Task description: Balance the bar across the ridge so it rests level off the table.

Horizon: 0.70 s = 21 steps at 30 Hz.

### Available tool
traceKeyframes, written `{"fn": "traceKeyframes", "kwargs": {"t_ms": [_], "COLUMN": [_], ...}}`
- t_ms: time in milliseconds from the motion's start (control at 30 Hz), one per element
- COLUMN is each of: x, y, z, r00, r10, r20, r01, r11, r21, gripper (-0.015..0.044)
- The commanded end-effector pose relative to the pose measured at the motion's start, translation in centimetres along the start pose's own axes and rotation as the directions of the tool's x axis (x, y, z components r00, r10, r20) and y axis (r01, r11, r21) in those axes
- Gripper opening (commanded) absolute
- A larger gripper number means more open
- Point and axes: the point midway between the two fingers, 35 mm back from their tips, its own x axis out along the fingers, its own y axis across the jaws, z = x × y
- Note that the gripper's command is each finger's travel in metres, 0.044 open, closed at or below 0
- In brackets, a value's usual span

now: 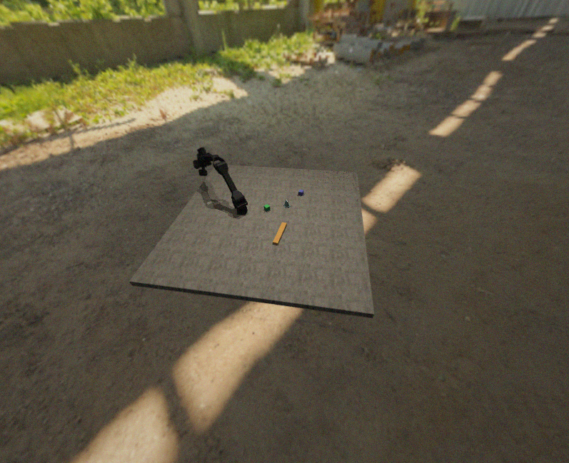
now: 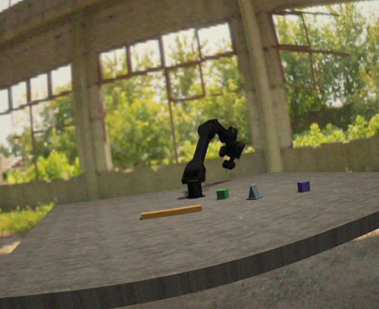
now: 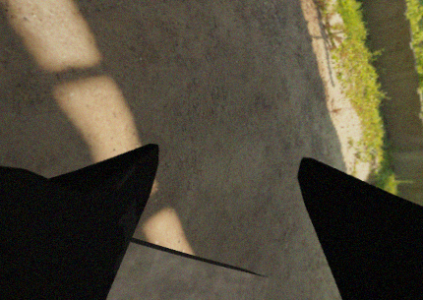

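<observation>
The orange bar [image 1: 280, 233] [image 2: 171, 212] lies flat on the table [image 1: 207, 262] [image 2: 155, 254]. The grey-blue ridge [image 1: 286, 204] [image 2: 254, 192] stands upright with its narrow edge on top. Nothing rests on it, and the bar lies apart from it. My gripper [image 1: 200, 168] [image 2: 226, 158] [image 3: 229, 160] is open and empty. It is raised high, beyond the arm's base and well away from the bar and the ridge. The wrist view shows neither bar nor ridge, only ground, greenery and part of the table [image 3: 162, 270] between and beyond the fingers.
A green cube [image 1: 267, 207] [image 2: 222, 194] sits between the arm's base [image 1: 240, 209] [image 2: 194, 188] and the ridge. A blue cube [image 1: 300, 192] [image 2: 303, 186] sits on the ridge's other side, farther from the bar.
</observation>
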Motion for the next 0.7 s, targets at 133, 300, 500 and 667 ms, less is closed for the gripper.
{"fn": "traceKeyframes", "kwargs": {"t_ms": [133,300,500,667], "x": [-2.0,-3.2,-5.3,-7.4], "y": [-1.5,-1.5,-2.3,-2.9], "z": [-6.4,-8.1,-13.2,-17.3], "r00": [0.996,0.995,0.985,0.972], "r10": [0.000,0.022,0.020,0.019], "r20": [-0.094,-0.096,-0.172,-0.236], "r01": [0.004,-0.021,-0.010,0.005], "r11": [0.999,1.000,0.998,0.995], "r21": [0.033,0.019,0.061,0.100], "gripper": [0.0315,0.0315,0.0315,0.0315]}}
